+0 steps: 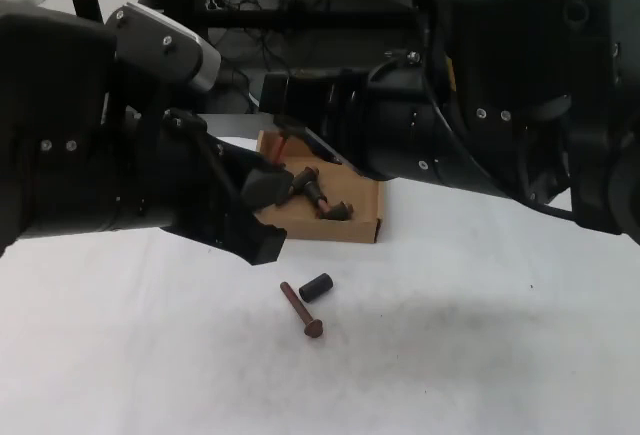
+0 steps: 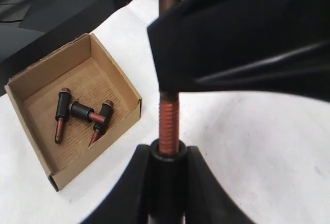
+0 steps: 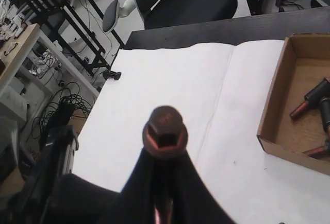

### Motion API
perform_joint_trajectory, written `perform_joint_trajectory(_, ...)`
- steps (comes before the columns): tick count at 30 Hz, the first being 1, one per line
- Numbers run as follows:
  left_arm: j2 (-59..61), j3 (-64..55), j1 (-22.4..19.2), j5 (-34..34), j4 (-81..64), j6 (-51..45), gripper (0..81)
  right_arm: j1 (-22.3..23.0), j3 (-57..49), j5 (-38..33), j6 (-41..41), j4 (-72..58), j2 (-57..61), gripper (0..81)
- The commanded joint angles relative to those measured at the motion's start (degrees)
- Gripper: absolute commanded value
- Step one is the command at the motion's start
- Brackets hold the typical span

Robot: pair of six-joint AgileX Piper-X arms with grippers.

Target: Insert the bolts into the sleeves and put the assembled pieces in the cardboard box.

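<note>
Two pincers faced each other above the table (image 1: 480, 335), close to the cardboard box (image 2: 116, 74). On the left, the left pincer (image 2: 166, 154) was closed narrowly on a black sleeve (image 2: 166, 188), whose open mouth was turned toward the other arm. The copper bolt (image 2: 168, 116) lay in one line with that sleeve, its long axis running from pincer to pincer. Its threaded end stood in the sleeve's mouth; how deep it reached could not be seen.

In the middle of the scene, the box held three assembled pieces (image 2: 82, 112). Nearer than the box, a loose bolt (image 1: 300, 308) and a loose sleeve (image 1: 316, 286) lay just beside each other on the table.

On the right, the right pincer (image 3: 166, 165) was clamped on the copper bolt's shank just under its head (image 3: 165, 130).

Judged from this, the coming move called for a straight push along the shared axis, driving the bolt toward the left pincer. Any tilt would likely jam the threads at the sleeve's rim. The box sat near both arms for the drop to follow.
</note>
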Motion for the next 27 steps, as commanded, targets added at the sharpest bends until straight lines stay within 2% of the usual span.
perform_joint_trajectory(1, -0.35, -0.20, 0.01, -1.57, -1.71, 0.00, 1.7, 1.02, -0.56, -1.74, 0.90, -0.90, -1.46, 0.6)
perform_joint_trajectory(9, -0.35, -0.20, -0.09, -0.55, -3.39, -0.17, 1.7, 1.28, -0.56, -2.25, -0.17, -0.90, -1.46, 0.6)
perform_joint_trajectory(16, -0.35, -0.20, -0.09, -0.41, -3.58, -0.17, 1.7, 1.28, -0.56, -5.94, -0.23, -0.33, -1.46, 0.6)
perform_joint_trajectory(27, -0.83, -0.20, -0.09, -0.41, -10.60, -0.83, 1.7, 1.28, -0.45, -8.57, -1.78, 3.09, -1.46, 0.6)
